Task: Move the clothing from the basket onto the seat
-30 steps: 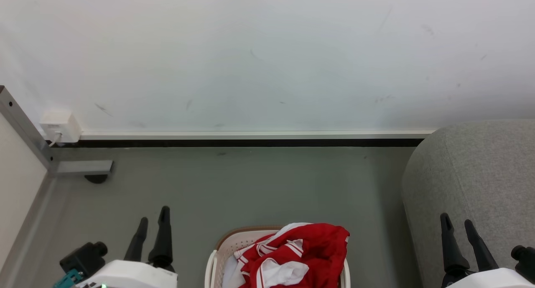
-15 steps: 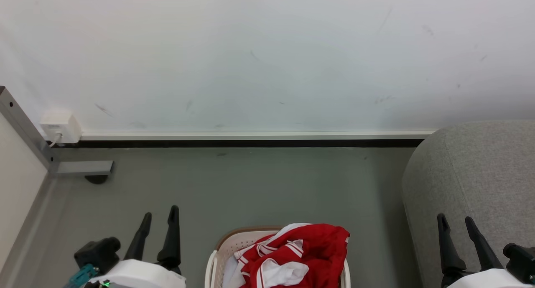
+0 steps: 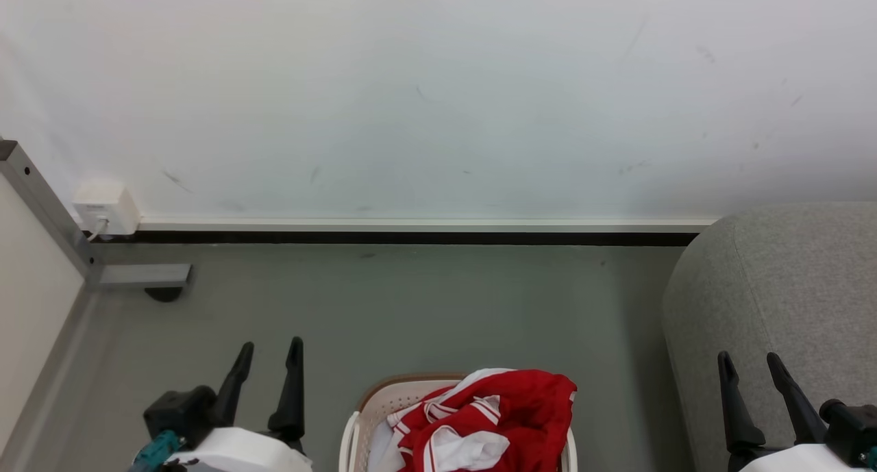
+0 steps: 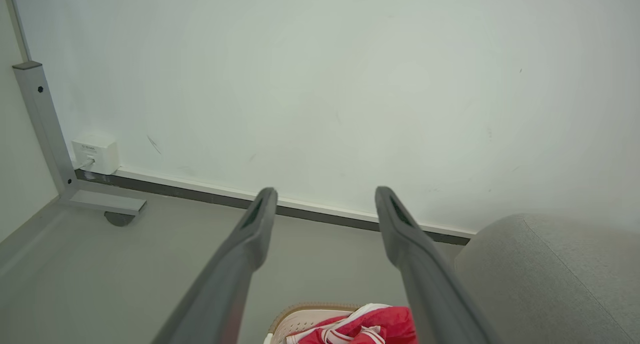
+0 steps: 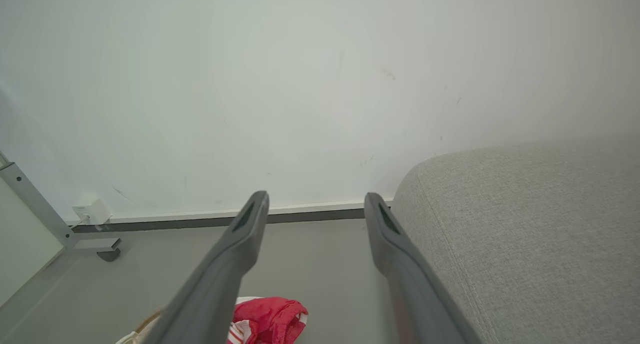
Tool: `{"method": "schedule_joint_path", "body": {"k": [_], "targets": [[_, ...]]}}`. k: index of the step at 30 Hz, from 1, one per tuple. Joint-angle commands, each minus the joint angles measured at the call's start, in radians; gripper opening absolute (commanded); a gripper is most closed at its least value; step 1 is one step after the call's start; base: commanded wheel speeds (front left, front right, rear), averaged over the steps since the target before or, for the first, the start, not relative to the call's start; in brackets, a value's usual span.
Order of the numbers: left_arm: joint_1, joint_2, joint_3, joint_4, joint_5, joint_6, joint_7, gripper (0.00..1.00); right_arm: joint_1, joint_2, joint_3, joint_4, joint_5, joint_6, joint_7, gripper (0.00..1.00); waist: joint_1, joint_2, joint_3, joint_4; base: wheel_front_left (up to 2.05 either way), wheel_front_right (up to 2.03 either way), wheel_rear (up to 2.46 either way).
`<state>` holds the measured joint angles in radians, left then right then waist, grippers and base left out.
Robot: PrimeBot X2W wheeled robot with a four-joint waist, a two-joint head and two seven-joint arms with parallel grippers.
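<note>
While the clothing point(image 3: 500, 417) lies heaped in the basket point(image 3: 384, 403), none on the seat point(image 3: 774, 287), the left hand point(image 3: 271, 345) and right hand point(image 3: 748, 357) hover wide, empty.

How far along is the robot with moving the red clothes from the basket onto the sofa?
Done: nothing visible; the part of the sofa in view carries no clothes. In hand: nothing; the left gripper and right gripper flank the basket, fingers open and empty. Left: all of it, since the red clothing lies piled in the basket.
</note>
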<state>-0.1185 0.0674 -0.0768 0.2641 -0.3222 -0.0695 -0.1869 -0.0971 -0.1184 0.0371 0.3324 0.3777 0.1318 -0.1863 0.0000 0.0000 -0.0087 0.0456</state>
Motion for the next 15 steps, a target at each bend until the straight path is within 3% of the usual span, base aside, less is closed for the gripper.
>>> {"method": "schedule_joint_path", "body": {"k": [1,15], "targets": [[-0.015,0.012,-0.004,0.001,0.038,0.005,-0.011,1.0,-0.012,-0.004,-0.006,0.004,-0.024,-0.001,-0.013,1.0,0.0,0.0,-0.001,0.002,0.0,0.0,0.0],[-0.019,0.02,-0.014,0.031,0.141,0.009,-0.039,1.0,-0.004,0.005,-0.03,0.035,-0.089,-0.002,-0.04,1.0,0.0,0.0,-0.007,0.007,0.0,0.0,0.0]]}}
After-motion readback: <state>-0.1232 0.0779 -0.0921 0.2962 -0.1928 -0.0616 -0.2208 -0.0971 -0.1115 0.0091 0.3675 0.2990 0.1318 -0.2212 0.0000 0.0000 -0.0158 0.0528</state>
